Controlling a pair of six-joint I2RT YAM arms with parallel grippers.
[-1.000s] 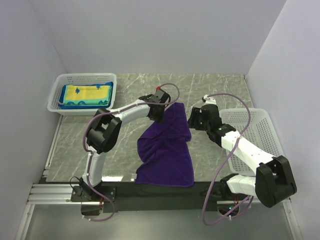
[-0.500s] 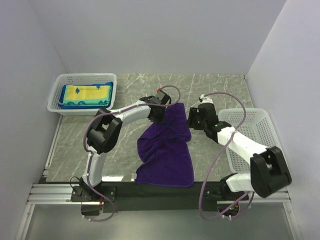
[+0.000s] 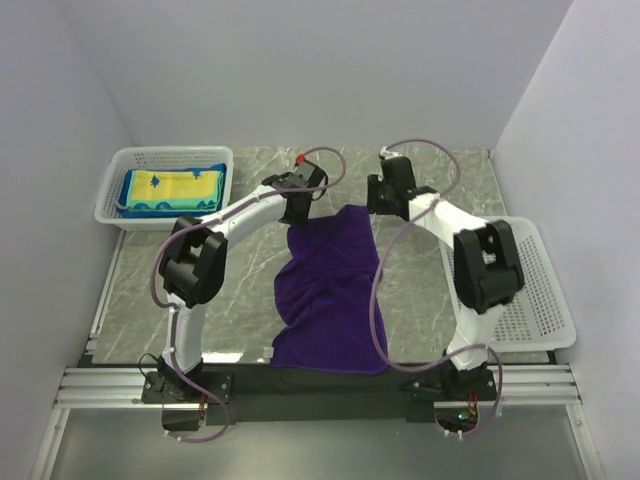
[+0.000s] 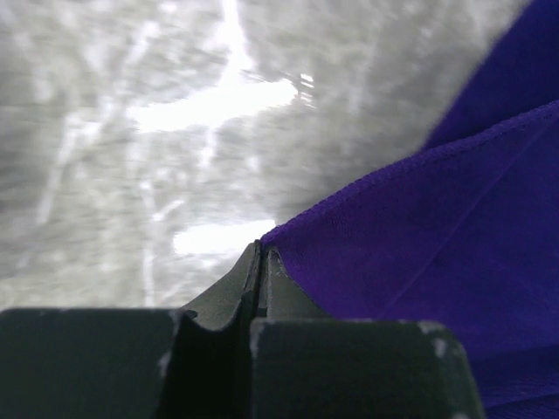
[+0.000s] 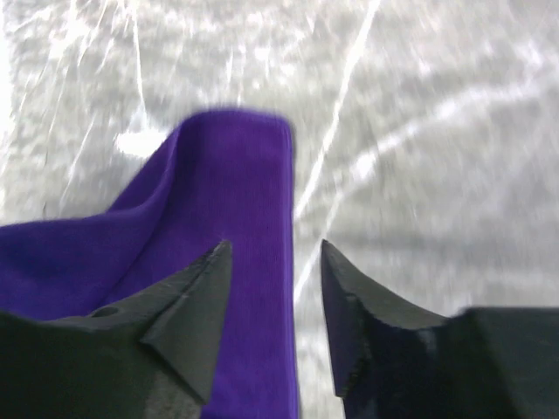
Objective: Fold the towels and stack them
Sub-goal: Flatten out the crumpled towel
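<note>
1. A grey desk point(image 3: 430, 290) with pale marble veins stands inside plain, pale walls point(image 3: 300, 70).
2. Well to the left of the left fingers point(image 3: 298, 214), at the desk's far corner, a white mesh basket point(image 3: 112, 190) holds a yellow towel point(image 3: 175, 184) with a blue border, lying flat.
3. The left fingers are pressed together on the far left corner of the purple towel point(image 3: 330, 300).
4. From between the two sets of fingers the purple towel runs back toward the arm bases. It is rumpled, and its near hem lies at the desk's near edge.
5. The right fingers point(image 3: 377, 204) stand part-way apart at the towel's far right corner, not pinching it.
6. To the right of the right fingers, a second white mesh basket point(image 3: 540, 300) sits at the desk's right side.
7. Only the top view shows the baskets and the whole cloth. Only the left wrist view shows the stitched hem running straight into the closed fingertips. Only the right wrist view shows a folded strip of purple cloth lying in the gap between the spread fingers, with bare desk beside it.
</note>
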